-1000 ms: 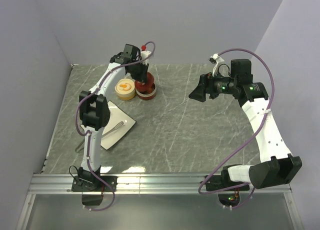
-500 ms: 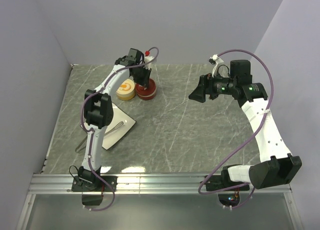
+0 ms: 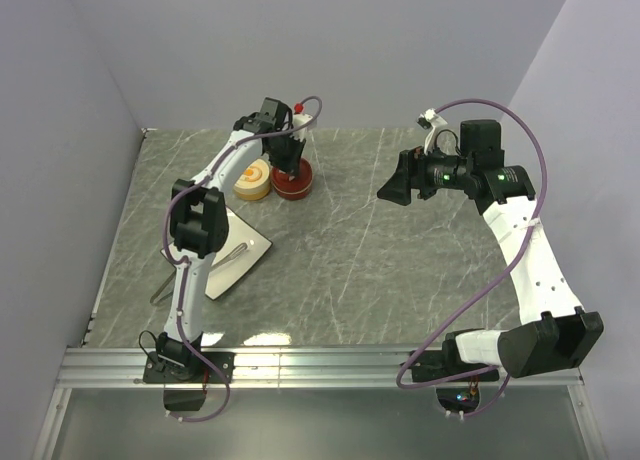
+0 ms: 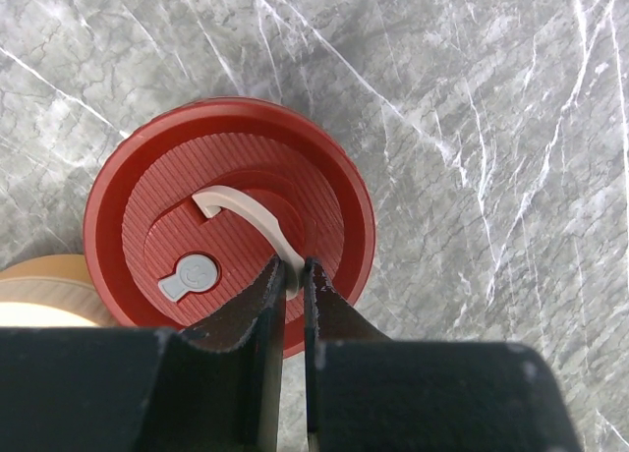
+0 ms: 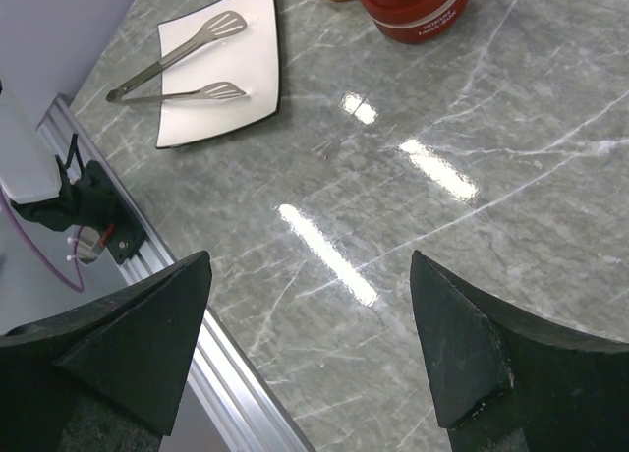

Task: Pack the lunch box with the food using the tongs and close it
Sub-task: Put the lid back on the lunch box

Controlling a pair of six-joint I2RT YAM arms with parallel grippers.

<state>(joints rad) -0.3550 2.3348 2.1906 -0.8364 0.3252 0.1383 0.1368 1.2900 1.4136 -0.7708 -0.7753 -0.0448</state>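
The lunch box is two round tubs at the back left. The dark red tub [image 3: 296,186] wears its ribbed dark red lid [image 4: 167,177]. My left gripper [image 4: 292,271] is shut on the lid's pale curved handle [image 4: 252,206] from above. The cream tub [image 3: 251,181] stands touching it on the left, with an orange mark on its top. The silver tongs [image 5: 172,72] lie across the white square plate [image 5: 251,98]. My right gripper [image 5: 310,324] hangs open over bare table, holding nothing. No food shows in any view.
The grey marble table [image 3: 380,270] has an aluminium rail [image 3: 320,365] along its near edge. Lilac walls close in the left, back and right. The plate [image 3: 252,238] lies near the left arm's elbow, well left of the right arm.
My left gripper came down and slightly right with the dark red lid, which now sits flat on the dark red tub. The right arm has not moved.
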